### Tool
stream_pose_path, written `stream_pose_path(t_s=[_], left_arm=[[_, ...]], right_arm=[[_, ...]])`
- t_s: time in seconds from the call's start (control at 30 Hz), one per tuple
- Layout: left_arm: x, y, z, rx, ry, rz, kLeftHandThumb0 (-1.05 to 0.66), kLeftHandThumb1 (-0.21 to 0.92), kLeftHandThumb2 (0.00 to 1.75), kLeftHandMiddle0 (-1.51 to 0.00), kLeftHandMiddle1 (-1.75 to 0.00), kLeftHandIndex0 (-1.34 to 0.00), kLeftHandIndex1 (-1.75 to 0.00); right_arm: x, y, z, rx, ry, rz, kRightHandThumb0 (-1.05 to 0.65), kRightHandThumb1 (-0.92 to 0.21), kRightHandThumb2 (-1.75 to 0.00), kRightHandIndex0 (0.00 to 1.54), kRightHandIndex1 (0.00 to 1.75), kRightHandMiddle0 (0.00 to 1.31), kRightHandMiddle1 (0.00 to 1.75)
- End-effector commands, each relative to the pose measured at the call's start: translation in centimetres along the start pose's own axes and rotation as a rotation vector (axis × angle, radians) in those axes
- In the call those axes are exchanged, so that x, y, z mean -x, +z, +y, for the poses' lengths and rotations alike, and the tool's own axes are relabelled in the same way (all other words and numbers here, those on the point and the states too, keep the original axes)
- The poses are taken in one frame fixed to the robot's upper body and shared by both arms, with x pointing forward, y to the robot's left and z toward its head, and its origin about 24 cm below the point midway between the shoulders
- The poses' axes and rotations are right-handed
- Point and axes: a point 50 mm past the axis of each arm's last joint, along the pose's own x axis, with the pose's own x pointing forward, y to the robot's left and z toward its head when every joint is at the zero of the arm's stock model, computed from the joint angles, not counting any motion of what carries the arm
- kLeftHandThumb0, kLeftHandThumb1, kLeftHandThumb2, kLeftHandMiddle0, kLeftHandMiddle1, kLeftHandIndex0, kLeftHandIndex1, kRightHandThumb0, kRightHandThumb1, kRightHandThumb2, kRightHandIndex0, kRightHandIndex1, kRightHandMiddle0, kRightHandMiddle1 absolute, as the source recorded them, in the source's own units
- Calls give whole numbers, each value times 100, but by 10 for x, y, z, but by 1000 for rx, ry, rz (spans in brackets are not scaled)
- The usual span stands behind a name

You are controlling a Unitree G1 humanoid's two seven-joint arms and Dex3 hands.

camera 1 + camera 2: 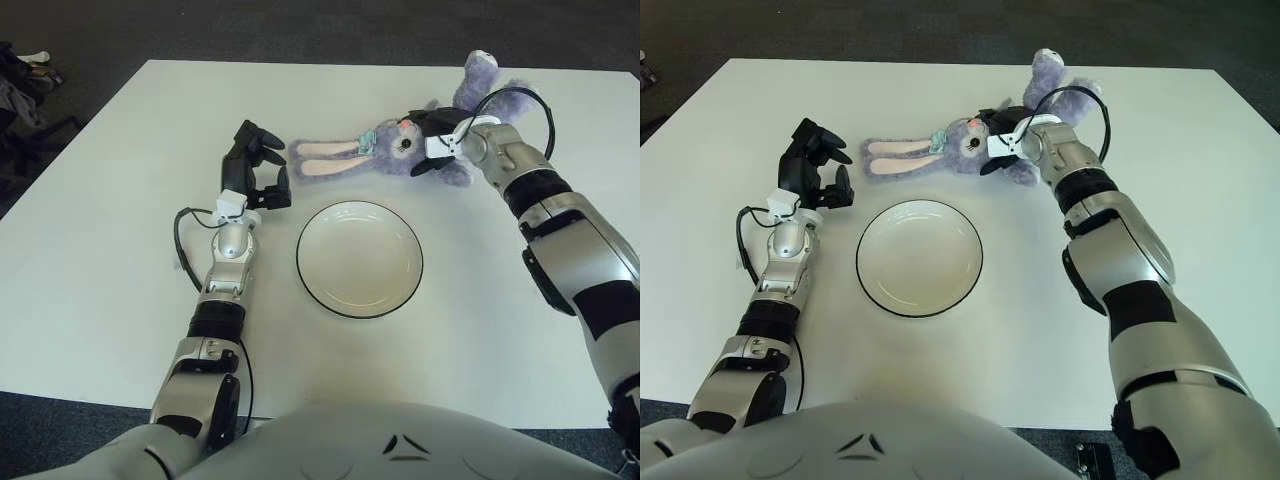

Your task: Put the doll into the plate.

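A purple plush bunny doll (392,147) lies on its side on the white table, beyond the plate, its long ears (325,156) pointing left and its legs (481,72) towards the far right. My right hand (432,141) sits at the doll's head and neck, with one finger over the top and one below, still open around it. The empty white plate (360,258) with a dark rim stands in the middle, nearer me than the doll. My left hand (256,170) is raised just left of the ear tips, fingers relaxed and holding nothing.
The table's far edge (300,64) runs just behind the doll, with dark floor beyond. Some dark items (20,85) lie on the floor off the far left corner. A black cable (182,240) loops beside my left forearm.
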Motion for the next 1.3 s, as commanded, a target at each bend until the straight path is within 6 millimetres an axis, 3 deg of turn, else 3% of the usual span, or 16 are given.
stream_pose_path(t_s=[0.0,0.17,0.37,0.5,0.67,0.97,1.03,1.07,1.17,1.23,1.27], left_arm=[[27,-21,2,-13,29,106,-1,29,136,-52,-175,-51,-175],[28,-21,1,-21,31,108,-1,29,136,-52,-175,-51,-175],[28,-21,1,-18,31,103,-1,29,135,-52,-175,-50,-175],[28,-20,1,-15,32,102,-1,29,135,-52,-175,-50,-175],[28,-20,1,-4,32,97,-1,30,134,-51,-175,-50,-175],[28,-20,0,-16,31,76,-1,31,134,-51,-175,-49,-175],[28,-20,0,-16,32,75,-1,31,133,-51,-175,-49,-175],[28,-20,0,-17,32,74,-1,31,133,-51,-175,-49,-175],[28,-19,0,-24,38,71,-1,31,133,-51,-175,-49,-175],[28,-19,0,-30,41,67,-1,31,133,-50,-175,-49,-175],[28,-19,0,-33,43,66,-1,31,133,-50,-175,-49,-175]], right_arm=[[-3,-4,28,7,116,62,-104,-91,-20,1,47,0,16],[-5,-3,30,14,114,103,-96,-89,-19,0,20,0,9],[-7,-1,35,8,116,154,-86,-85,-22,1,5,0,7],[-8,1,37,5,107,178,-82,-79,-32,1,2,0,7],[-10,2,40,-7,92,217,-75,-61,-59,2,1,0,13],[-11,6,43,-4,92,265,-64,-47,-76,9,5,0,21],[-12,6,43,0,82,273,-61,-43,-80,11,16,0,25],[-12,7,44,1,76,276,-58,-39,-84,8,35,0,29],[-12,8,47,6,55,280,-46,-29,-94,2,64,0,37],[-12,9,48,7,45,284,-41,-25,-98,1,74,0,40],[-12,9,49,7,40,286,-34,-21,-103,1,86,0,51]])
